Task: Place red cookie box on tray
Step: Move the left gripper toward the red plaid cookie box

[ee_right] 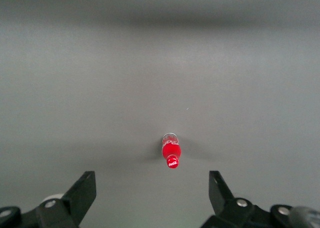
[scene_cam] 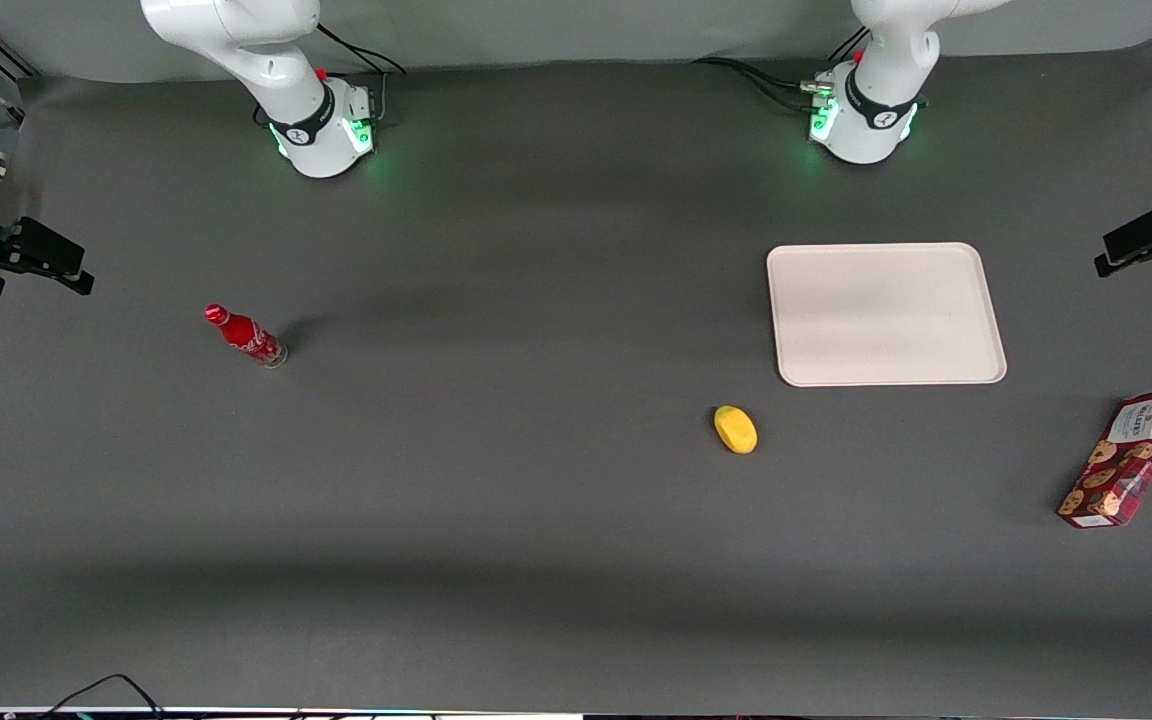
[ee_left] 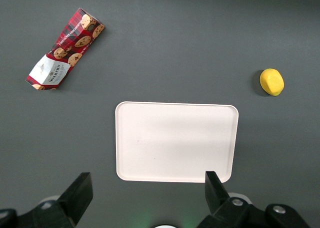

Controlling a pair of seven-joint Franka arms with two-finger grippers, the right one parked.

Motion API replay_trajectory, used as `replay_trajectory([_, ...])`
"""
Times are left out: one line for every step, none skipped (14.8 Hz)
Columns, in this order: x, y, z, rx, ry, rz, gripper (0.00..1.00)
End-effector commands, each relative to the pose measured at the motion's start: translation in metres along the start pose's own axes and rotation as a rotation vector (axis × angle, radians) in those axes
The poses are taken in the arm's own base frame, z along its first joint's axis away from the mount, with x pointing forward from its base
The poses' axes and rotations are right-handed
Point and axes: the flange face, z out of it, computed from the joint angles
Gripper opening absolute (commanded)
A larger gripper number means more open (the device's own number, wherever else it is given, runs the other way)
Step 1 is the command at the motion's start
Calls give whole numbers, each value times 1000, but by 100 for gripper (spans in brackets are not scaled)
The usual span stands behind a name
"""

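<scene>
1. The working arm (scene_cam: 891,60) is cut off by the front view's top edge, so only its base, lowest links and gripper show there.
2. The gripper (ee_left: 147,198) shows in the left wrist view, above the tray (ee_left: 125,138); its two fingertips stand wide apart, while the picture's edge cuts off the rest of its body.
3. The white label on the red cookie box (scene_cam: 1126,458) carries print too small to read in the front view.
</scene>
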Motion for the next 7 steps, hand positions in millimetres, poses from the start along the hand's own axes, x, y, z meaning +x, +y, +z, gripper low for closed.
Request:
replay_trajectory([-7,3,-4,26,3,-14,100])
replay_trajectory([-6,3,-3,24,3,-11,100])
replay_trajectory([-4,1,0,23,-1,-3,100])
replay_trajectory([0,-4,5,22,-5,-5,100])
replay_trajectory([9,-12,15,18,-11,-10,100])
replay_trajectory([20,-30,25,16,4,-3,100])
replay_trajectory([32,-46,38,16,22,29,100])
